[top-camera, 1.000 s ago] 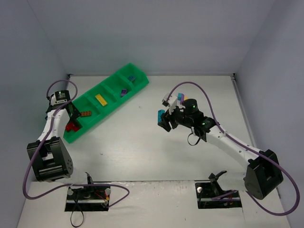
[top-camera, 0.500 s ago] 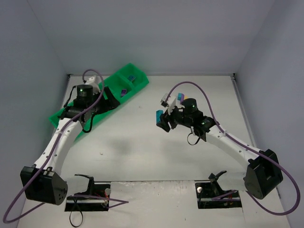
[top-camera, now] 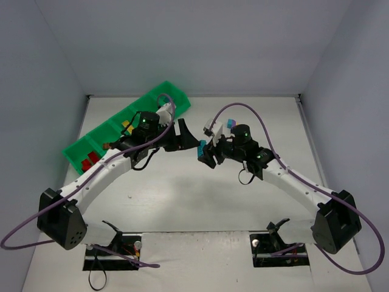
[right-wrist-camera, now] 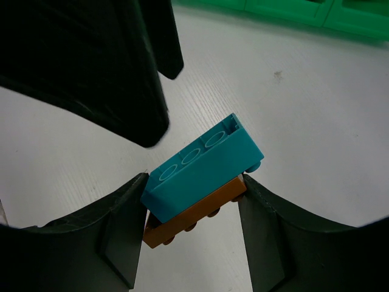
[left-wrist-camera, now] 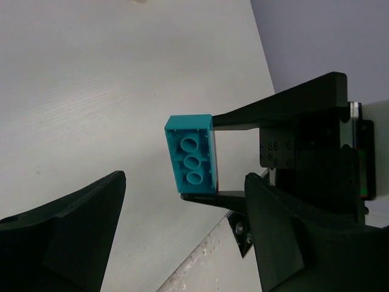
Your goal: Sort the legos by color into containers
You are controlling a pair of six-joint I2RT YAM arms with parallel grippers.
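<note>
Left gripper (top-camera: 187, 139): jaws spread wide, nothing between them, poised above the white table (top-camera: 182, 201) and facing the right gripper (top-camera: 206, 152) at close range, not touching. Right gripper: clamped on a lego stack (right-wrist-camera: 197, 182), a teal brick (left-wrist-camera: 191, 161) stuck to a brown-orange brick (right-wrist-camera: 196, 218), held clear of the table mid-workspace. Green tray (top-camera: 74, 153) lies well apart at far left; red bricks (top-camera: 91, 162) sit in its near-end compartment. Other compartments are partly hidden by the left arm (top-camera: 103, 170).

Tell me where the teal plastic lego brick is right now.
Near the centre of the top view, the teal plastic lego brick is clamped in the right pincer, stacked on a brown-orange brick, with the open left pincer just to its left.
</note>
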